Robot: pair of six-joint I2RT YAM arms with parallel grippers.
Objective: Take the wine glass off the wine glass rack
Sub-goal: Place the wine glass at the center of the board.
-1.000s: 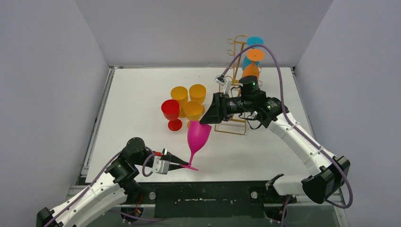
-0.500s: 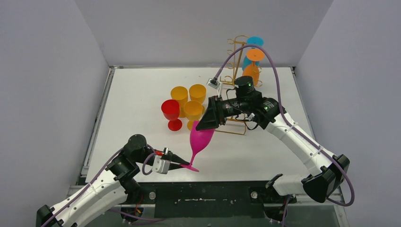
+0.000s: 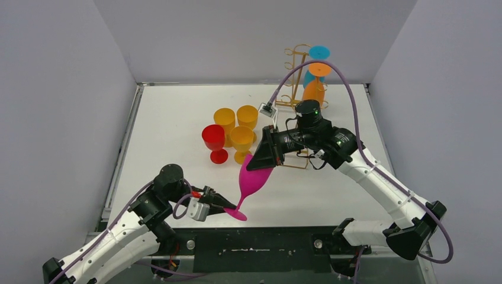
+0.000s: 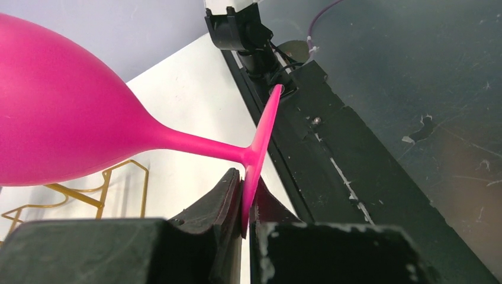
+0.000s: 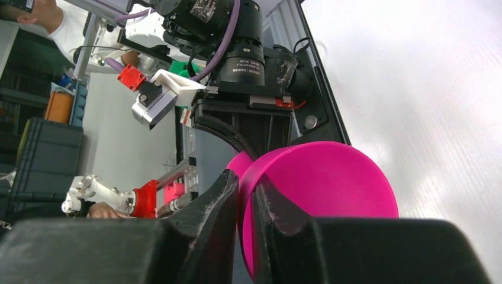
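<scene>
A pink wine glass (image 3: 251, 182) leans to the right above the table's near edge, clear of the gold wine glass rack (image 3: 294, 77) at the back right. My left gripper (image 3: 228, 206) is shut on the rim of its flat foot, and the left wrist view shows the foot (image 4: 260, 142) pinched between the fingers of that gripper (image 4: 245, 201). My right gripper (image 3: 261, 162) is shut on the bowl's rim. In the right wrist view one finger of it (image 5: 247, 189) sits inside the pink bowl (image 5: 331, 183) and one outside.
An orange glass (image 3: 314, 92) and a blue glass (image 3: 319, 52) hang upside down on the rack. Three yellow glasses (image 3: 241, 137) and a red one (image 3: 213, 137) stand mid-table, left of the right arm. The black front rail (image 4: 367, 177) lies just below the pink foot.
The right gripper came up and left onto the pink bowl and closed on its rim. The glass now leans further right, and its foot has stayed in about the same place in the left gripper.
</scene>
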